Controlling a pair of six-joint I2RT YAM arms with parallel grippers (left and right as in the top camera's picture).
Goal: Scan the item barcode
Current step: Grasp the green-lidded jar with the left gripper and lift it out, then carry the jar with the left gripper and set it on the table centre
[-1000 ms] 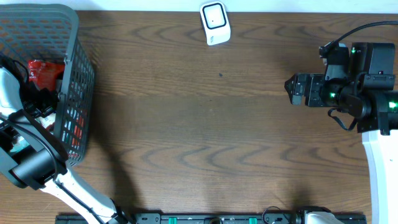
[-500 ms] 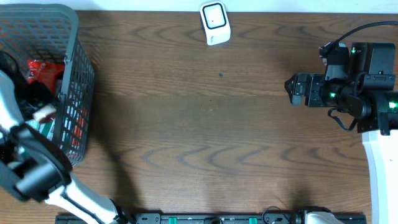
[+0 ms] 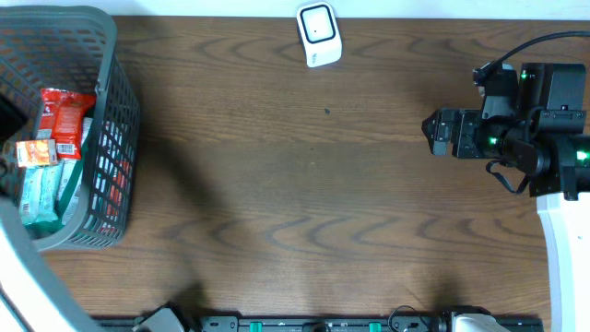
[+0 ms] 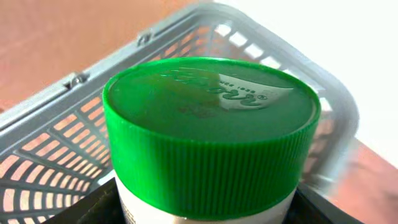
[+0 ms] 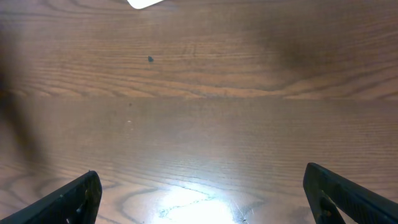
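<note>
- Left gripper (image 4: 205,214) is up out of the basket (image 4: 56,124), clamped on the jar (image 4: 205,202).
- Wooden table (image 3: 295,184); right gripper (image 5: 199,193) spread wide.
- The green cap (image 4: 211,118) faces the lens, long axis end-on.

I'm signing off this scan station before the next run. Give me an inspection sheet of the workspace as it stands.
Surface: brown wood-grain table, one small dark speck.
Job's things: white scanner at the far edge; green-lidded jar above the grey basket.
Clutter: snack packets, red and pale green, in the basket.
Grippers: left gripper jaws closed on the jar; right gripper jaws open, empty, over the table.
Cables: black cable looping from the right arm.
Surroundings: black rail along the near edge; nothing else seen.
</note>
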